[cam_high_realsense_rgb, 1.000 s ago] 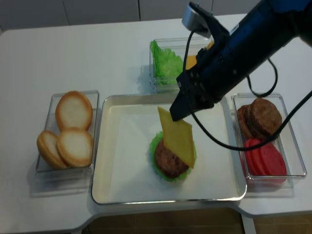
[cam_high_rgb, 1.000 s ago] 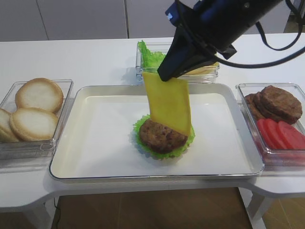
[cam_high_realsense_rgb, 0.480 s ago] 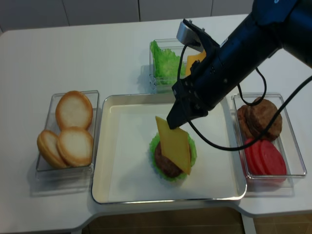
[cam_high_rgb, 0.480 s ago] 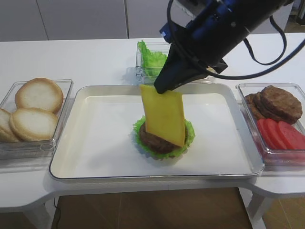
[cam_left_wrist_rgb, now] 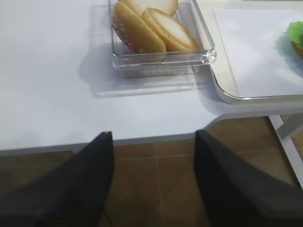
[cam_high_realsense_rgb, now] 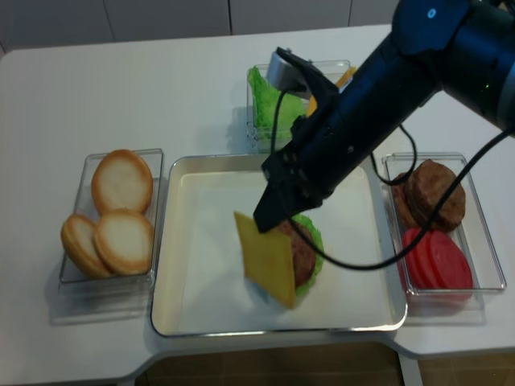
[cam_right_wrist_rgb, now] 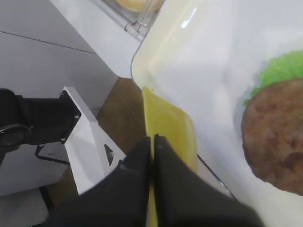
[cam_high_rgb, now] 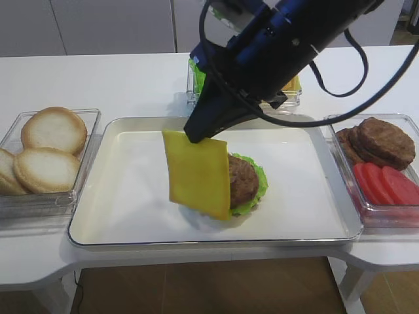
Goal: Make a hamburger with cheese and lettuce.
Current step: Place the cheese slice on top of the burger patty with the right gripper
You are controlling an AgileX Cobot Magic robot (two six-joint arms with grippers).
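1. The right claw (cam_high_rgb: 200,134) is pinched together on the top edge of the cheese (cam_high_rgb: 197,174), which hangs from it, tilted, over the tray (cam_high_rgb: 131,222).
2. The cheese hangs just left of the patty (cam_high_rgb: 243,181), hiding its left part from the front. It does not lie flat on the meat, and I cannot tell whether its lower edge touches the tray.
3. The patty sits on the lettuce (cam_high_rgb: 256,190) right of the tray's middle; the green frill shows around its right side.
4. Done so far, as I judge it: lettuce and patty are stacked and the cheese has been picked up. No bun lies under the stack that I can see.
5. Left to do: bring the cheese over the patty, lay it flat and let go. The buns (cam_high_rgb: 54,129) wait in their box on the left of the counter (cam_high_rgb: 118,85), so a top likely follows.
6. The left claw (cam_left_wrist_rgb: 154,184) hangs off the counter's front edge near the bun box, its fingers (cam_left_wrist_rgb: 97,189) apart and holding nothing.
7. Spare patties (cam_high_rgb: 385,140) and tomato (cam_high_rgb: 393,186) sit in the right-hand box.
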